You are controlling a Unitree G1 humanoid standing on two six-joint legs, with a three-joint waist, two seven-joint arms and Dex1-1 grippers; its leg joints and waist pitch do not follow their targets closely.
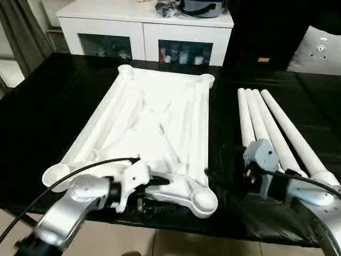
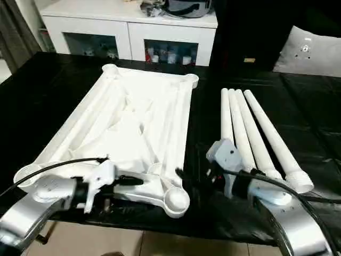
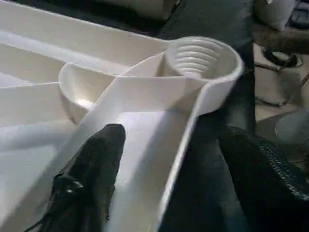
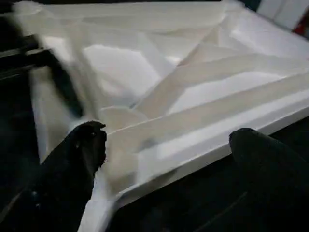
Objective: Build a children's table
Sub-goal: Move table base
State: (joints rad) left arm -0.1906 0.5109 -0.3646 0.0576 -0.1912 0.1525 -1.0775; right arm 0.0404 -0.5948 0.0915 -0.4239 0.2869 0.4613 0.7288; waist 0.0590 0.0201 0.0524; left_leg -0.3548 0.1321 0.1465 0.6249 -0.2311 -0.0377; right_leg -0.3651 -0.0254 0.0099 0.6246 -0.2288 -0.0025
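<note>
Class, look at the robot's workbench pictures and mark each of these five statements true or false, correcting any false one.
1. The tabletop lies with its ribbed underside facing up. True.
2. A leg is already fitted into one corner socket. False: the four legs lie side by side on the black surface, to the tabletop's right, and the near right socket is empty.
3. The left tool has one finger over the tabletop and one outside its rim. True.
4. The right tool is holding a leg. False: it is open, facing the tabletop's edge.
5. A white cabinet stands behind the table. True.
</note>
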